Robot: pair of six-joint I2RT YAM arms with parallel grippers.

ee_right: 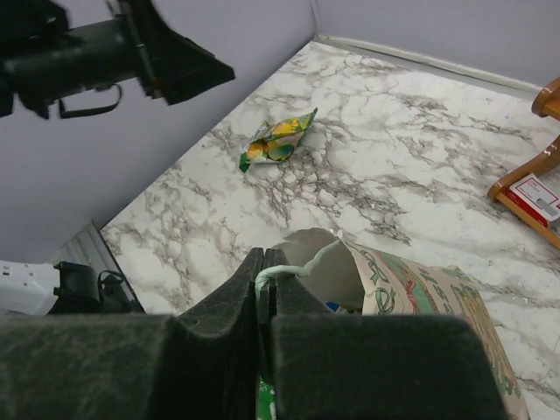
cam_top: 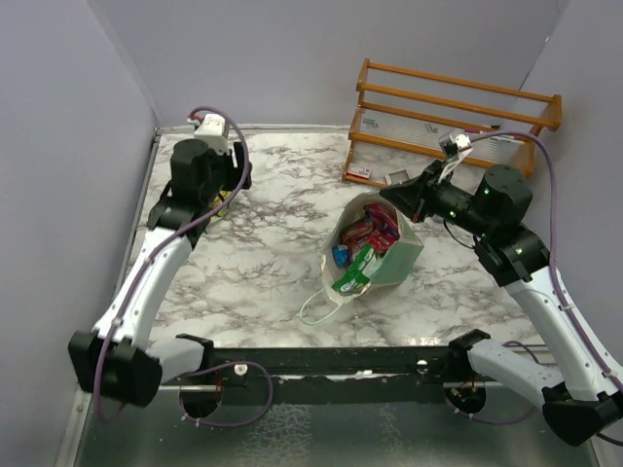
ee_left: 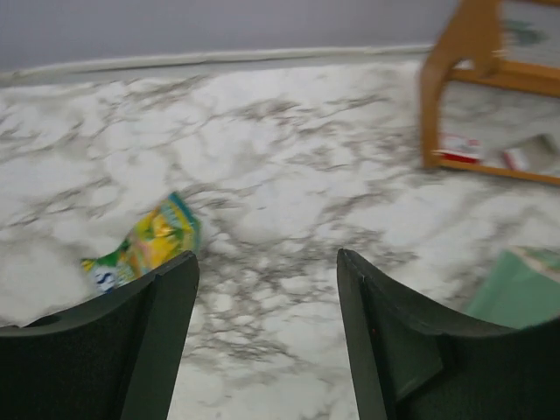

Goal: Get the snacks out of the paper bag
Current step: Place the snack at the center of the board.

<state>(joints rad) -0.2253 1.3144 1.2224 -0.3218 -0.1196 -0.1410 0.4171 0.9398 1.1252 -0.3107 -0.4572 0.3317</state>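
Observation:
The paper bag (cam_top: 404,255) lies tilted at mid-table, mouth facing up and left, with red, green and blue snacks (cam_top: 373,233) inside. My right gripper (ee_right: 264,258) is shut on the bag's white cord handle (ee_right: 297,267), holding the mouth of the paper bag (ee_right: 420,293) up. One yellow-green snack packet (ee_left: 144,243) lies on the marble at far left, just beyond my left finger. My left gripper (ee_left: 267,262) hovers above the table, open with nothing between its fingers. From the right wrist view the same packet (ee_right: 278,142) lies flat and alone.
A wooden slatted rack (cam_top: 453,122) stands at the back right, with small white-and-red cards (cam_top: 358,175) at its foot. Grey walls close the left, back and right sides. The bag's second cord handle (cam_top: 316,309) trails toward the near edge.

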